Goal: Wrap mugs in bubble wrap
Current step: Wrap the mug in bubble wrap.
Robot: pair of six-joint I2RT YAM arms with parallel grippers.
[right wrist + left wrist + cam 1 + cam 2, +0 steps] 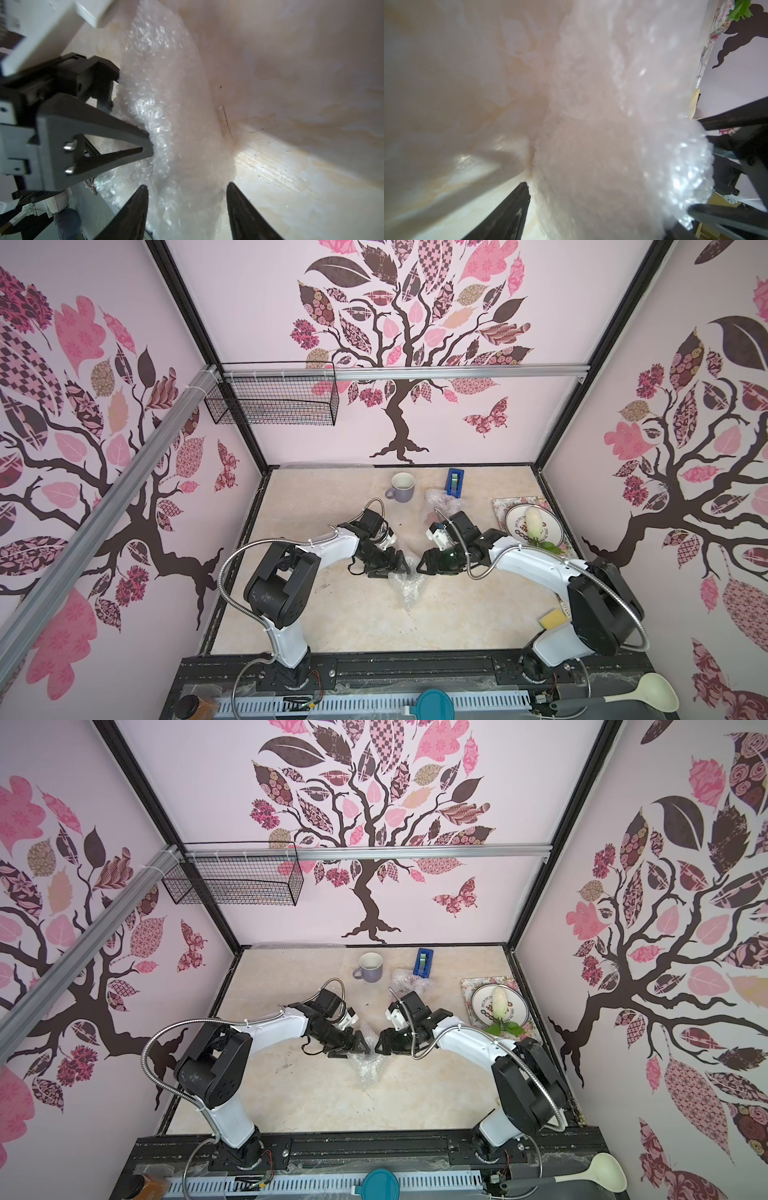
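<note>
A crumpled bundle of bubble wrap (409,587) (368,1067) lies mid-table, and whatever is inside it is hidden. Both grippers meet tip to tip over its far end. My left gripper (406,568) (365,1046) is open. In the left wrist view, one of its fingers (517,207) stands just clear of the wrap (612,124) and the other is hidden behind it. My right gripper (420,566) (186,189) is open, with the wrap (166,104) lying loose between its jaws. A pale lavender mug (402,486) (369,967) stands bare and upright at the back.
A second bubble-wrapped bundle (442,499) with something reddish inside lies beside a blue tape dispenser (455,480). A plate (513,518) with a white vegetable sits on a floral tray at the right. A yellow sponge (552,619) is by the right arm. A flat wrap sheet (291,497) covers the back left.
</note>
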